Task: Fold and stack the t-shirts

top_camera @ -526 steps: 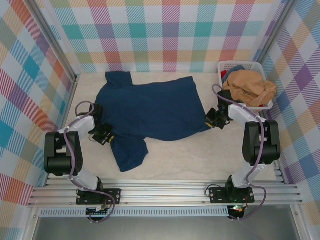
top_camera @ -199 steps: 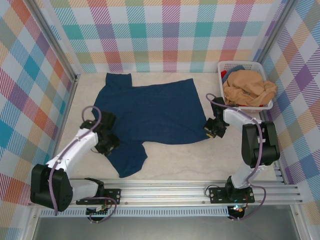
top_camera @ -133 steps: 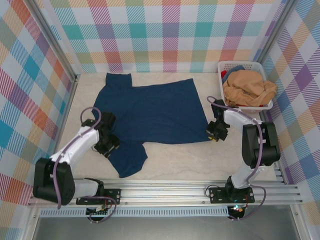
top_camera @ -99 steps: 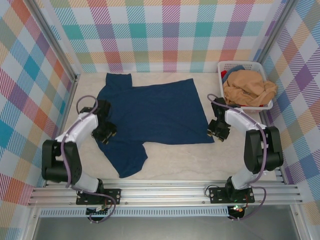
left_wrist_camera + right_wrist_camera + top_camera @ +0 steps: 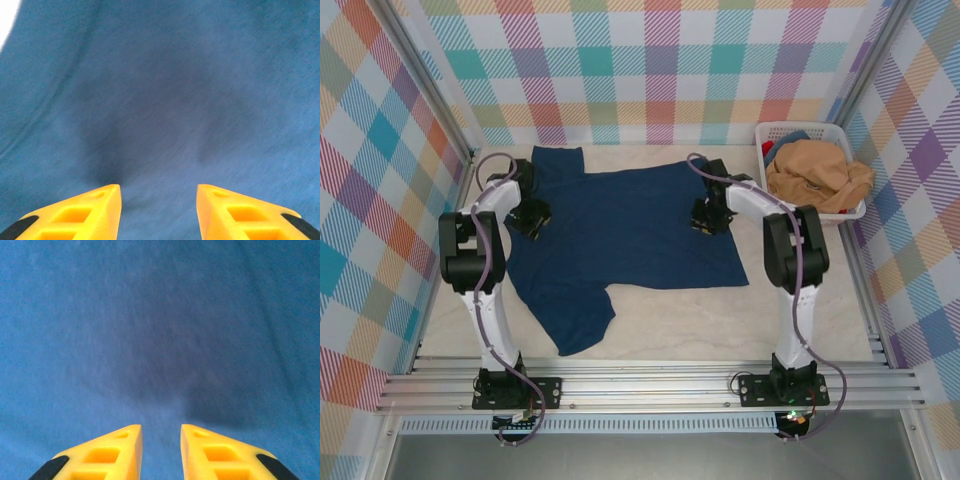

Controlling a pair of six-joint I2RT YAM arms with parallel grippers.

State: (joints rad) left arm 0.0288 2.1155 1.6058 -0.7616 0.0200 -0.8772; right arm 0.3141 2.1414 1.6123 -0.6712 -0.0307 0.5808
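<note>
navy t-shirt (image 5: 620, 225) spread on the table (image 5: 737, 282) — left jaws released over its left part, right jaws narrowly parted over its right, both empty

Pastel plaid walls (image 5: 660, 70) enclose a pale beige tabletop (image 5: 690, 320) edged by aluminium rails (image 5: 650, 385).

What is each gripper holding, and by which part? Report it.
Nothing is held: left gripper and right gripper are open over the navy t-shirt, gaps empty.
</note>
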